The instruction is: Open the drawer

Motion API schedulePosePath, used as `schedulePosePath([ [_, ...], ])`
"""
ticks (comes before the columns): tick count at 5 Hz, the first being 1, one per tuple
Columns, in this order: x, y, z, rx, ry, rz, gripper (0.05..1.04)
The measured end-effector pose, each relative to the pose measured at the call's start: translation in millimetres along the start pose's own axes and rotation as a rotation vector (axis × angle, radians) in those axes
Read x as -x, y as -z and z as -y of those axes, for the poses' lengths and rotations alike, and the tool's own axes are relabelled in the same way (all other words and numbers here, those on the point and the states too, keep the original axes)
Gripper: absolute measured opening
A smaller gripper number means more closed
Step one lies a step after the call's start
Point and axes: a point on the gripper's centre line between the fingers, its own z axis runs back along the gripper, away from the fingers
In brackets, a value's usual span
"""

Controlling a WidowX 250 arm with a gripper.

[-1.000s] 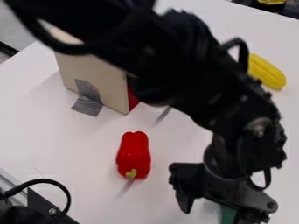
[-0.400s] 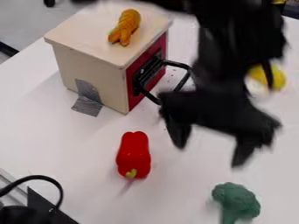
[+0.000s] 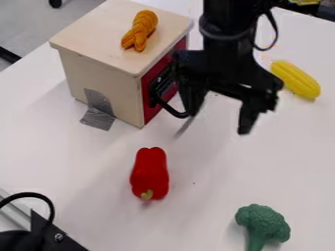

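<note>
My gripper [image 3: 219, 120] hangs in front of the drawer's red face, with its two fingers spread wide and nothing held between them. The drawer [image 3: 150, 97] is the red front of a light wooden box [image 3: 101, 81]. A black handle [image 3: 171, 112] sticks out from it toward the gripper. The left finger overlaps the handle's outer end in this view; whether they touch I cannot tell. Part of the handle and of the red face is hidden behind the gripper.
An orange twisted toy [image 3: 139, 30] lies on the box top. A red pepper [image 3: 150, 174] lies on the white table [image 3: 203, 206] below the box, green broccoli [image 3: 263, 224] at the lower right, and yellow corn [image 3: 296, 80] right of the gripper. Grey tape marks the box's lower side.
The arm has swung up from the lower right, uncovering the box and the broccoli. Most recently the gripper has moved up and left, closer to the drawer handle.
</note>
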Motion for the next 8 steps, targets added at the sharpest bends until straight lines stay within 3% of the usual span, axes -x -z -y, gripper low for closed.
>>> schedulePosePath([
  [1,-27.9,24.3,-12.4,0.016,0.122,0.021,0.999],
  [2,-44.2,40.6,-25.9,-0.002,0.201,0.052,0.999],
  [5,-68.0,83.7,-47.0,-0.082,0.206,0.004,0.969],
  [7,-62.4,94.9,-46.6,-0.098,0.177,-0.034,0.399],
  [8,-60.1,95.1,-43.2,-0.094,0.137,-0.046,0.18],
])
